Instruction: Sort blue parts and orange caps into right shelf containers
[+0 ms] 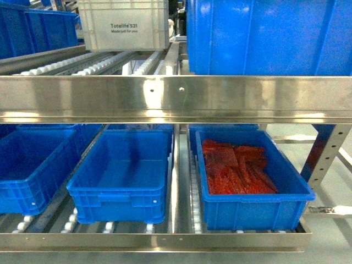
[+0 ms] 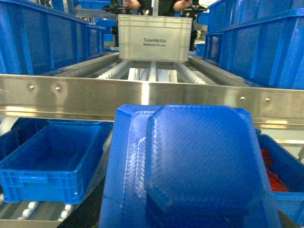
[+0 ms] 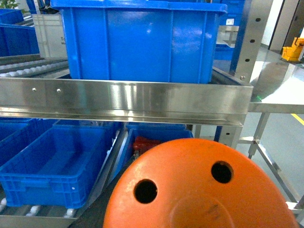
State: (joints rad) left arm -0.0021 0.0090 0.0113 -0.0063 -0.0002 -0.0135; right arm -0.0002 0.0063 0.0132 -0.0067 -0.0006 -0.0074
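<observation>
Evidently staged for sorting, a blue part [image 2: 190,166] fills the left wrist view and an orange cap [image 3: 199,185] the right, both before the steel shelf rail [image 1: 176,99], beneath which sit the right shelf containers [image 1: 247,209]; both grippers are partly open, each likely holding its part.

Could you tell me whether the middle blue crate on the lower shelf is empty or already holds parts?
Empty, as far as shows: the middle crate has a bare blue floor, while the right crate holds a pile of orange-red pieces.

Arms hidden; both wrist cams level, facing fwd.
</observation>
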